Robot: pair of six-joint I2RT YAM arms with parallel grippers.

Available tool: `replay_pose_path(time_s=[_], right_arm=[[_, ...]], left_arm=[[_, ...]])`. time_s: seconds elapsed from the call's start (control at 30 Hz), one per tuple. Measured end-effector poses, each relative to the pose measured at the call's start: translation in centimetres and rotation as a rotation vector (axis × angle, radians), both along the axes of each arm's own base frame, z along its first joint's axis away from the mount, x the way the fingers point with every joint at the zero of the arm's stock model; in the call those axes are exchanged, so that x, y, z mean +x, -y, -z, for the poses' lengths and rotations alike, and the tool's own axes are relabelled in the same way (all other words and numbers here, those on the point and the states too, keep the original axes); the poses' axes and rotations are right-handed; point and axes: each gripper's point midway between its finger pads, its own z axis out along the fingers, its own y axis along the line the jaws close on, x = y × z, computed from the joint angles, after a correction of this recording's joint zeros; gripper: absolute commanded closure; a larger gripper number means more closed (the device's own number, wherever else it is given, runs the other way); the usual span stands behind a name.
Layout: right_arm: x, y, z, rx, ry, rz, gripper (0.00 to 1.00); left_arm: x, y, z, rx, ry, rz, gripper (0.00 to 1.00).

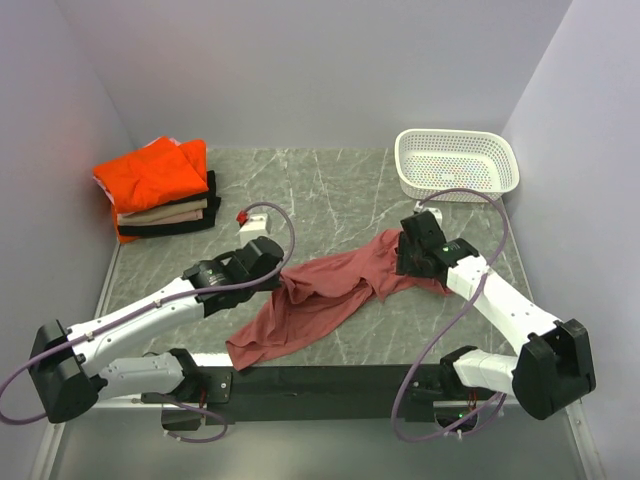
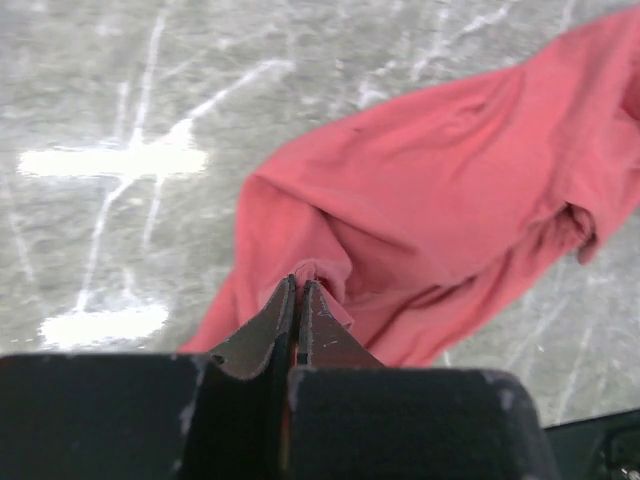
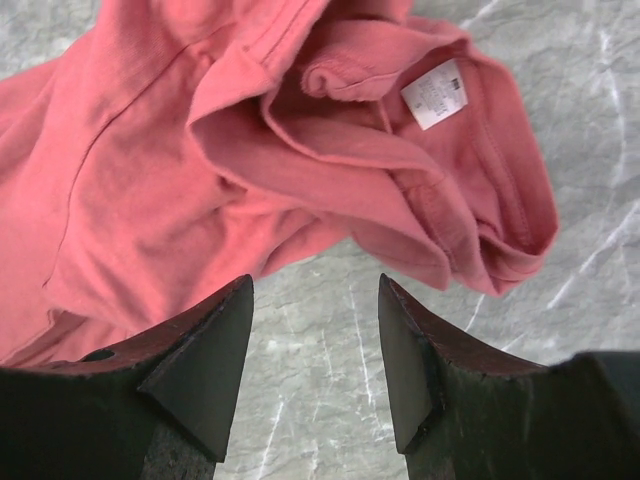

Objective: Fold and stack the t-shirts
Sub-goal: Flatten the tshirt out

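Note:
A dusty-red t-shirt [image 1: 320, 300] lies crumpled across the middle of the grey marble table. My left gripper [image 1: 272, 268] is shut on a fold of its cloth [image 2: 325, 275] at the shirt's left side. My right gripper [image 3: 315, 285] is open and empty, just above bare table in front of the shirt's collar with the white label [image 3: 435, 93]; in the top view it [image 1: 412, 252] sits at the shirt's right end. A stack of folded orange [image 1: 150, 175], beige [image 1: 165, 211] and black [image 1: 175, 224] shirts lies at the back left.
A white perforated basket [image 1: 457, 160] stands at the back right. The small white piece with a red part [image 1: 255, 221] behind the left gripper is my own wrist camera. Walls close in on the left, back and right. A black bar [image 1: 320, 378] runs along the near edge.

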Motion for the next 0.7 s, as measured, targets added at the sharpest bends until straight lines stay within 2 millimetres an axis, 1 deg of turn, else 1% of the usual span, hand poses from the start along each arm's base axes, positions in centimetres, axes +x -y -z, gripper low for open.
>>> replay_pose_path(time_s=[0.17,0.27,0.33,0.43,0.57,0.7], right_arm=[[0.3,1.0,0.1,-0.016,-0.003,0.036,0.40],[0.5,1.9,0.4,-0.012,-0.014,0.074,0.40],[0.6,2.2,0.4,-0.002,-0.015,0.089,0.40],[0.7,2.1,0.6,0.025,-0.016,0.101,0.40],[0.1,2.0,1.6,0.050,-0.035,0.122,0.40],[-0.6,2.5,2.7,0.064,-0.064,0.157,0.40]], left_arm=[[0.5,-2.0,0.2,0.030,-0.003,-0.043,1.00],[0.9,-3.1,-0.2,0.027,0.010,-0.069,1.00],[1.3,-3.9,-0.5,0.024,0.021,-0.090,1.00],[1.8,-4.8,-1.0,0.025,0.035,-0.113,1.00],[2.2,-5.9,-1.4,0.031,0.049,-0.133,1.00],[2.7,-6.9,-1.7,0.038,0.061,-0.156,1.00]])
